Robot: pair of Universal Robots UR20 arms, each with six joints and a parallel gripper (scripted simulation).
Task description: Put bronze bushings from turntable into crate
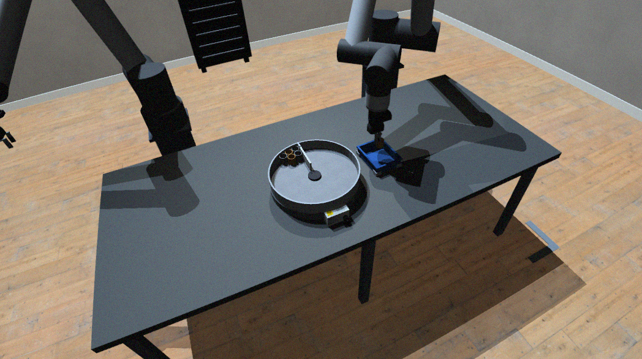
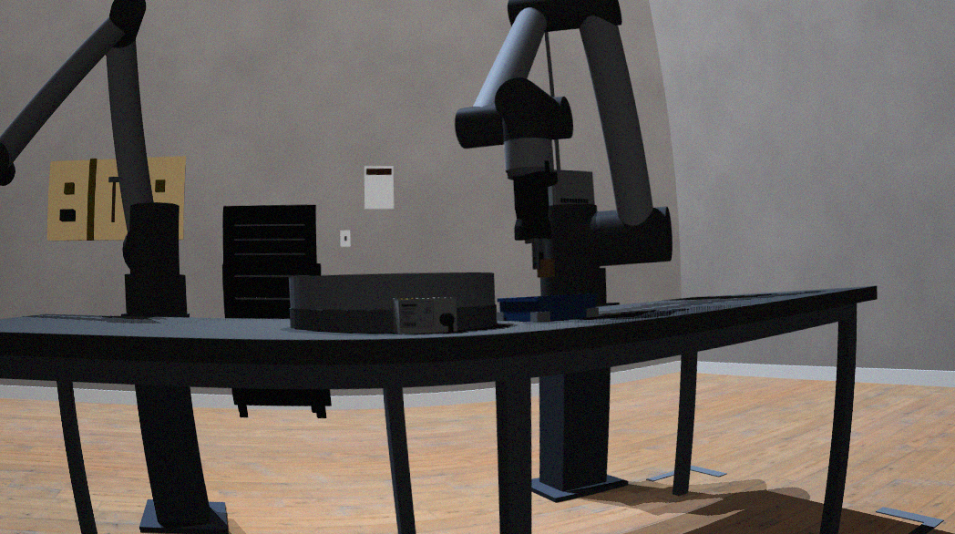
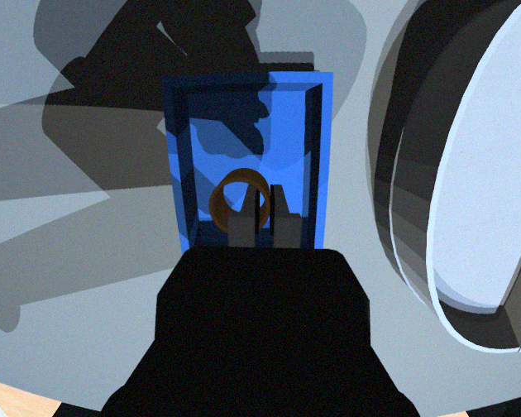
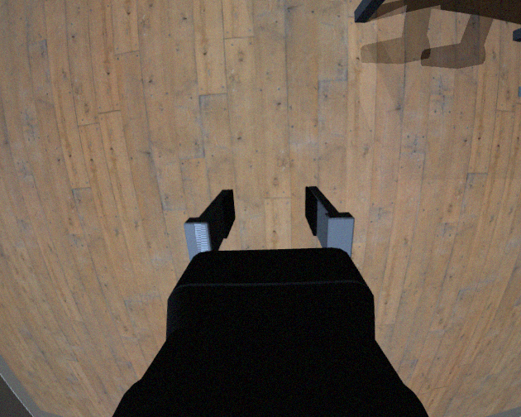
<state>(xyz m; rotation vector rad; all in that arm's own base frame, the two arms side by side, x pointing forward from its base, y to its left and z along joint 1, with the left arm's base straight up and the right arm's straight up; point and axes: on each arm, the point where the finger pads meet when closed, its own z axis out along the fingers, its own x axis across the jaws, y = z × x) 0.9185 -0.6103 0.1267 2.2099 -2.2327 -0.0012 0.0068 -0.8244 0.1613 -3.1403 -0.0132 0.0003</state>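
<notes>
Now 1 bronze ring (image 1: 380, 142) (image 2: 546, 268) (image 3: 217, 210) hangs above the crate (image 1: 374, 157) (image 2: 572, 305) (image 3: 327, 156), held by the left arm (image 1: 382, 65) (image 2: 528, 158) (image 3: 263, 323). Its jaws are almost shut, with just the thin wall of the ring pinched between them: 1 finger goes down inside the hole, the other stays outside. The right arm (image 1: 163, 89) (image 2: 128, 112) (image 4: 270, 336) is well away from the crate, its jaws wide open with nothing in them.

The crate looks flat on the counter (image 1: 213, 241) (image 2: 232, 346) (image 3: 72, 350). Just beside it is the turntable (image 1: 331, 184) (image 2: 352, 292) (image 3: 485, 156), where more bronze and steel rings (image 1: 292, 161) stand close together on the side away from the crate.

The ring should be stiff and hard to squash, and maybe a bit heavy for its size. Smooth metal could slip or swing round, since only 1 side is held. The wall is a good place to hold it. It should go down gently, away from the crate's sides, so nothing bumps the crate out of its guides. Let go only when it is low.
</notes>
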